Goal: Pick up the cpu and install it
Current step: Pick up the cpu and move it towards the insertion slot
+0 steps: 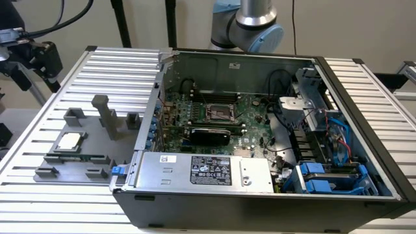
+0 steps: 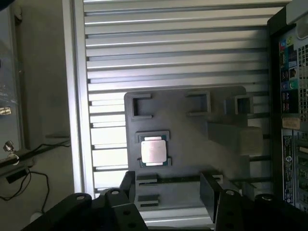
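The cpu (image 1: 69, 141) is a small square chip with a silvery top, lying flat in a holder on the grey fixture plate (image 1: 85, 146) at the exterior view's left, outside the computer case. In the wrist view the cpu (image 2: 154, 151) rests in its bracket, well apart from my gripper (image 2: 168, 190). The black fingers (image 2: 210, 191) stand open with nothing between them. On the motherboard (image 1: 215, 117) inside the case, the square socket (image 1: 219, 113) sits uncovered. The arm's base (image 1: 250, 22) rises behind the case.
A tall grey post (image 1: 105, 116) and low brackets stand on the fixture plate, and a thin green memory stick (image 1: 75, 158) lies near the cpu. The open case (image 1: 273, 204) has high black walls, a power supply (image 1: 204, 170) and cables. Black gear (image 1: 36, 56) with cables hangs at the far left.
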`<state>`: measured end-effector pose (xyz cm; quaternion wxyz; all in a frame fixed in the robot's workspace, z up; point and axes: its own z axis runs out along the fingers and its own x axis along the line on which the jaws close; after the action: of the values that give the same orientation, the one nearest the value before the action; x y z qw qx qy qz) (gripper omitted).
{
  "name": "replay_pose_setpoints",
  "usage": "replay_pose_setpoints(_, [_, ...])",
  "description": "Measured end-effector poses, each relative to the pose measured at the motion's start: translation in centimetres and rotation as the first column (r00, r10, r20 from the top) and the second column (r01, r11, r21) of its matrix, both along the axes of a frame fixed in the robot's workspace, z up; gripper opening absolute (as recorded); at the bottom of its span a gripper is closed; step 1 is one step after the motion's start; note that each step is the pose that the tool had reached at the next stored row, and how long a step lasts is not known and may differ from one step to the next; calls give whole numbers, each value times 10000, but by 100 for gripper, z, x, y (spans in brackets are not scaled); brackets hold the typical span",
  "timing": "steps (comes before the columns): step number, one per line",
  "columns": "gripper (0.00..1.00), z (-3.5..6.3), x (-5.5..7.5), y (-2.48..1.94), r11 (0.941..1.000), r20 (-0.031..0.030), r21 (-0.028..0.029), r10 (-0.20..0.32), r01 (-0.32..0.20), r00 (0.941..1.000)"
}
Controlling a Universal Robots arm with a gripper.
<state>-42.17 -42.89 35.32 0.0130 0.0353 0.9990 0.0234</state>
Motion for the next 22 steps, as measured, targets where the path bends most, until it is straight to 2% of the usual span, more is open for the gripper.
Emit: replay_pose_setpoints(22, [65,-397,0,0,10000,-1,0,0,0,10000])
